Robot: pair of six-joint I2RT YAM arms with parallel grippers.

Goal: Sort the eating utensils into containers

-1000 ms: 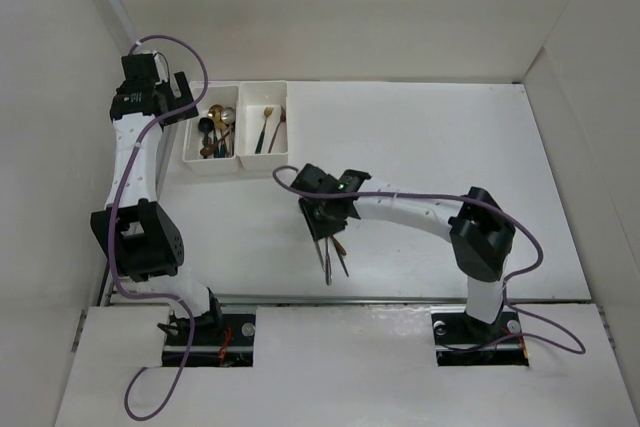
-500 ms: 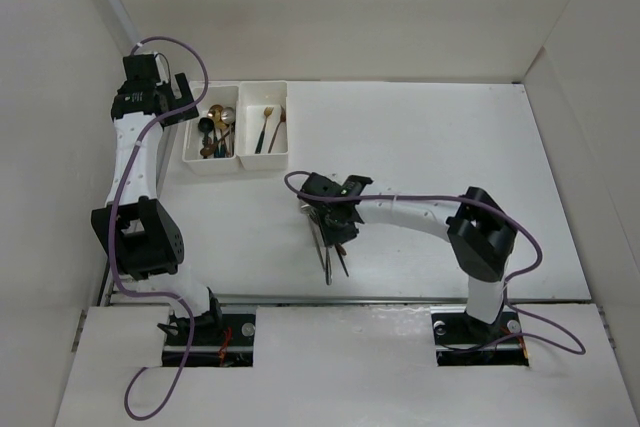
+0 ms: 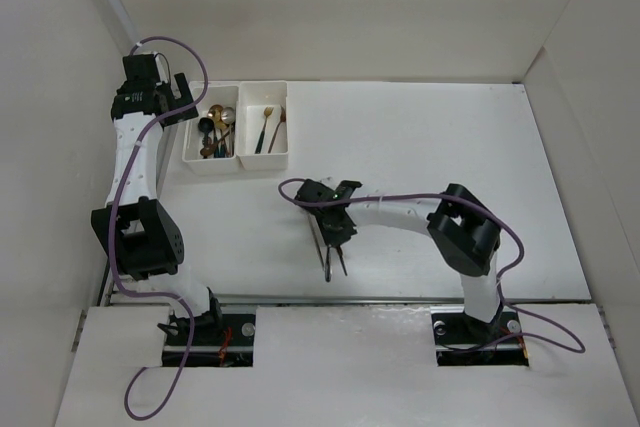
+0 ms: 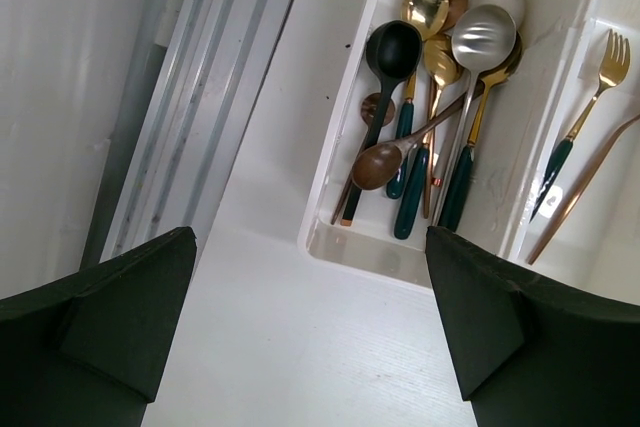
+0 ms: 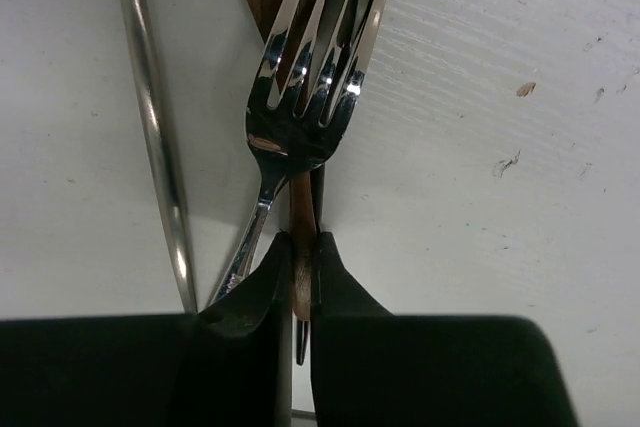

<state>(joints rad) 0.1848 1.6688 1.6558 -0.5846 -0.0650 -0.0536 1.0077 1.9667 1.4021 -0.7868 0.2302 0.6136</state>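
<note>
Right gripper (image 5: 303,252) pinching wooden handle (image 5: 299,209), head hidden behind fork (image 5: 312,97)

Wooden utensil (image 5: 300,237) pinched; spoons (image 4: 483,35), forks (image 4: 610,52) in bins (image 4: 390,257)

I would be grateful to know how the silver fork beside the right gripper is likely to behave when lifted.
The silver fork looks like polished metal, so it is probably stiff but slippery. Its handle is slim, so it may pivot in a narrow grip. It overlaps the wooden utensil pinched in the right gripper, so lifting that would likely drag or tip it.
</note>
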